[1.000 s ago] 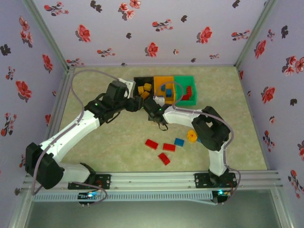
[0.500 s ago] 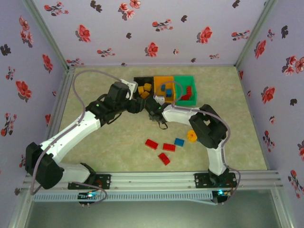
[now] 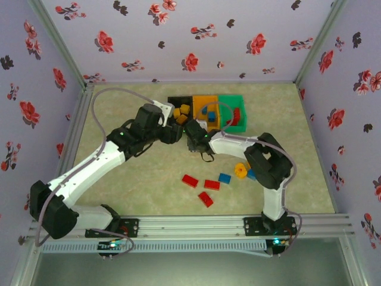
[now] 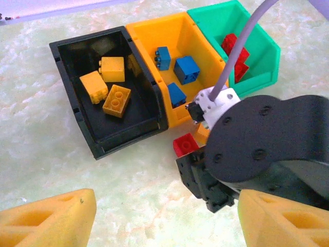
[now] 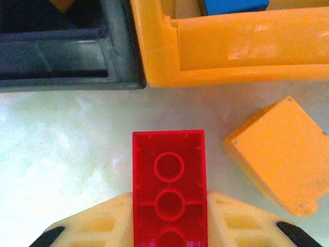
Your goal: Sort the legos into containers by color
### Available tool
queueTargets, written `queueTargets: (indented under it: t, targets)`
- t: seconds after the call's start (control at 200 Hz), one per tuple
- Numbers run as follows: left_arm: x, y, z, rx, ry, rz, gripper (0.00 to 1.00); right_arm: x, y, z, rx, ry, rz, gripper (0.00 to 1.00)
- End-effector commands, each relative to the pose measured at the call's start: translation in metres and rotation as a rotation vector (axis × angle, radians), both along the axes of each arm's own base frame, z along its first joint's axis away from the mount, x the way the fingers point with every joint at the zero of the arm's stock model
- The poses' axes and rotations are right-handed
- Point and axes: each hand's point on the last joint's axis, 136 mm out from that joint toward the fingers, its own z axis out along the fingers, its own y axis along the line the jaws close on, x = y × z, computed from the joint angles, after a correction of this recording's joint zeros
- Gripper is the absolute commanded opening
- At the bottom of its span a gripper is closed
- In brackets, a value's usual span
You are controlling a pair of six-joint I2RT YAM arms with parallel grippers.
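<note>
My right gripper (image 5: pixel 169 218) is shut on a red lego (image 5: pixel 169 180), held studs-down just above the table in front of the black bin (image 5: pixel 67 56) and orange bin (image 5: pixel 231 46). In the left wrist view that red lego (image 4: pixel 185 144) pokes out from under the right wrist (image 4: pixel 257 149). My left gripper (image 4: pixel 164 221) hovers open over bare table beside it, nothing between its fingers (image 4: pixel 46 218). The black bin (image 4: pixel 87 38) holds three yellow legos (image 4: pixel 105 87), the orange bin (image 4: pixel 154 23) three blue ones (image 4: pixel 186 69), and the green bin (image 4: pixel 262 72) red ones (image 4: pixel 236 51).
A loose yellow-orange lego (image 5: pixel 280 154) lies right of the held brick, near the orange bin. In the top view three red legos (image 3: pixel 206 190), two blue ones (image 3: pixel 224 177) and a rounded yellow one (image 3: pixel 240 170) lie on the near table. Both grippers crowd close together before the bins (image 3: pixel 205 100).
My right gripper has closed onto the red lego and stayed nearly in place. The left arm has barely moved, its gripper still open.
</note>
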Motion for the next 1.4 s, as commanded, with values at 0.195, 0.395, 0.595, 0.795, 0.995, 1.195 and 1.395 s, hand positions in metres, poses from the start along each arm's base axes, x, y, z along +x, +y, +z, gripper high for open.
queueTargets:
  t: [0.195, 0.395, 0.595, 0.795, 0.995, 1.195, 1.395]
  targets:
    - [-0.015, -0.008, 0.013, -0.009, -0.069, -0.067, 0.74, -0.019, -0.019, 0.070, 0.056, -0.093, 0.072, 0.30]
    - [-0.029, -0.022, 0.013, -0.020, -0.090, -0.145, 0.75, -0.010, -0.051, 0.100, 0.048, -0.151, 0.038, 0.30]
    - [-0.042, -0.032, 0.015, -0.032, -0.105, -0.198, 0.75, 0.016, -0.100, 0.116, 0.021, -0.182, -0.038, 0.31]
    - [-0.051, -0.033, 0.015, -0.061, -0.110, -0.224, 0.75, 0.056, -0.143, 0.117, 0.038, -0.193, -0.119, 0.31]
    - [-0.054, -0.031, 0.015, -0.063, -0.104, -0.224, 0.76, 0.098, -0.160, 0.106, 0.047, -0.163, -0.149, 0.32]
    - [-0.055, -0.029, 0.014, -0.057, -0.095, -0.219, 0.77, 0.131, -0.160, 0.098, 0.038, -0.130, -0.155, 0.49]
    - [-0.056, -0.029, 0.012, -0.065, -0.083, -0.212, 0.78, 0.127, -0.159, 0.116, 0.067, -0.181, -0.153, 0.58]
